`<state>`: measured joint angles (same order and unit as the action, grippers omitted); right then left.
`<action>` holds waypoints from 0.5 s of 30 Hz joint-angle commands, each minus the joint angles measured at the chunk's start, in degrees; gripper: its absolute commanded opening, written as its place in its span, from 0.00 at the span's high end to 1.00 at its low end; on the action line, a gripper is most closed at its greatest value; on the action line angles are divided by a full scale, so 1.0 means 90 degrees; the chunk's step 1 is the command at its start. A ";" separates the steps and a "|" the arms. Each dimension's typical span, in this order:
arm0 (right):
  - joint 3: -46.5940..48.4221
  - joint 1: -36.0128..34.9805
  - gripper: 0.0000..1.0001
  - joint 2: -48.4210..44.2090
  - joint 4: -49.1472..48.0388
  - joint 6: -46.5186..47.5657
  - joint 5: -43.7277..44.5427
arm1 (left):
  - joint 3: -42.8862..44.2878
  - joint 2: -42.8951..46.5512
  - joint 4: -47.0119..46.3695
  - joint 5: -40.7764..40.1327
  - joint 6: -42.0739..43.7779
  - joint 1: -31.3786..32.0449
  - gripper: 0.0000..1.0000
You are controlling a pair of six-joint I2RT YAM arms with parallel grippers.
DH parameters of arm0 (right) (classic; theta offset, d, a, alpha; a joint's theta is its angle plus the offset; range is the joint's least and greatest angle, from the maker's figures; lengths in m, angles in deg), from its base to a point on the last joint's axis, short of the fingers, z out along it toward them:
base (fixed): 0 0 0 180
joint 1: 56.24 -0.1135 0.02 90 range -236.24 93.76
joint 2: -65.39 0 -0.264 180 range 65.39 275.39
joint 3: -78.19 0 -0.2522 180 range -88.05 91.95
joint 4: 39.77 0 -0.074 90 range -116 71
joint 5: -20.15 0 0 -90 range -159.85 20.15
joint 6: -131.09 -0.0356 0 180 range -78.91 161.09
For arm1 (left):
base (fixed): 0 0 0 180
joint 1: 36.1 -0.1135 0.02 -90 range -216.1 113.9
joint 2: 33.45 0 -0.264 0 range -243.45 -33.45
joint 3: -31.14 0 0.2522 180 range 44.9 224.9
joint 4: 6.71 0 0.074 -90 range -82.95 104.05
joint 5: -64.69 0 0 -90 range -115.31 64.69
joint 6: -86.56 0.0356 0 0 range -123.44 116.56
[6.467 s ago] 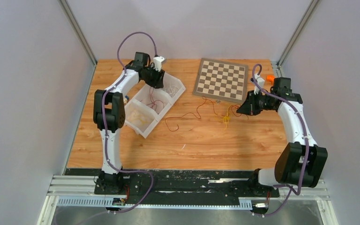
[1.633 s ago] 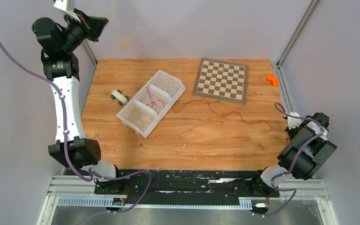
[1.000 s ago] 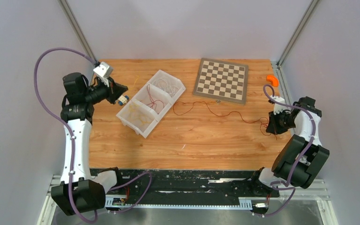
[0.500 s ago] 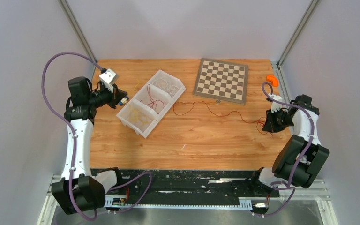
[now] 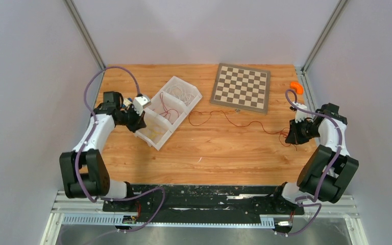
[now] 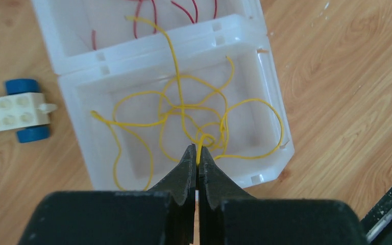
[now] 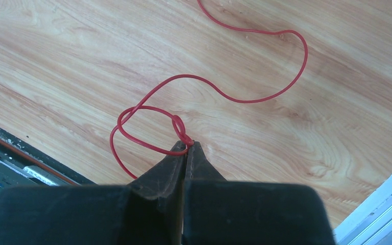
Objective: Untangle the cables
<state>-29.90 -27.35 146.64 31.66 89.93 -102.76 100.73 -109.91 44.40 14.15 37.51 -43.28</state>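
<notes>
A thin yellow cable (image 6: 184, 109) lies in loops in the near compartment of the white tray (image 6: 76, 115). My left gripper (image 6: 197, 151) hangs just over that compartment, shut on a strand of the yellow cable; from above, the left gripper (image 5: 138, 121) is at the tray's left side. The middle compartment holds red cable (image 6: 142, 11) and the far one white cable (image 5: 182, 94). A long red cable (image 5: 250, 123) runs across the table to the right. My right gripper (image 7: 186, 146) is shut on a knotted loop of that red cable (image 7: 148, 109), low over the wood.
A chessboard (image 5: 241, 87) lies at the back of the table, with an orange piece (image 5: 296, 87) at the far right edge. A white toy block with blue wheels (image 6: 15, 109) sits left of the tray. The black rail borders the near edge.
My left arm swung down from high at the left to the tray's near compartment, bringing the yellow cable with it. My right gripper kept hold of the red cable and moved lower.
</notes>
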 commanded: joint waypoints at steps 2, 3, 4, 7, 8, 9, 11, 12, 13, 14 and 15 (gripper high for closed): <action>0.0328 -0.0168 1.00 0.0069 0.0026 -0.0273 -0.0232 | 0.0457 -0.1093 0.0108 -0.1378 -0.0056 0.0552 1.00; 0.0344 -0.0228 1.00 0.0055 0.0029 -0.0321 -0.0231 | 0.0520 -0.1374 0.0079 -0.1519 -0.0096 0.0678 1.00; 0.0345 -0.0298 1.00 0.0026 0.0035 -0.0357 -0.0217 | 0.0609 -0.1498 -0.0023 -0.1762 -0.0172 0.0728 1.00; 0.0356 -0.0483 1.00 -0.0085 0.0042 -0.0493 -0.0225 | 0.0791 -0.1900 -0.0154 -0.2072 -0.0314 0.0775 1.00; 0.0355 -0.0538 1.00 -0.0127 0.0041 -0.0536 -0.0237 | 0.0877 -0.1970 -0.0157 -0.2139 -0.0332 0.0870 1.00; 0.0355 -0.0592 1.00 -0.0163 0.0047 -0.0579 -0.0256 | 0.0901 -0.2087 -0.0156 -0.2295 -0.0312 0.0972 1.00; 0.0372 -0.0712 1.00 -0.0229 0.0049 -0.0667 -0.0295 | 0.0917 -0.2184 -0.0128 -0.2482 -0.0166 0.1058 1.00; 0.0383 -0.0778 1.00 -0.0277 0.0049 -0.0696 -0.0319 | 0.0909 -0.2189 -0.0097 -0.2520 -0.0056 0.1095 1.00; 0.0398 -0.0835 1.00 -0.0307 0.0049 -0.0715 -0.0344 | 0.0938 -0.2178 -0.0067 -0.2532 0.0009 0.1102 1.00; 0.0417 -0.0892 1.00 -0.0324 0.0048 -0.0732 -0.0378 | 0.0976 -0.2105 0.0043 -0.2501 0.0019 0.1108 0.95; 0.0451 -0.0945 1.00 -0.0351 0.0055 -0.0752 -0.0428 | 0.1079 -0.2038 0.0244 -0.2390 0.0025 0.1109 0.90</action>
<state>-28.83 -34.13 146.07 32.04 84.97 -103.41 107.22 -129.54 44.33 -6.33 36.17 -33.86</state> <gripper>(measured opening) 0.005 0.039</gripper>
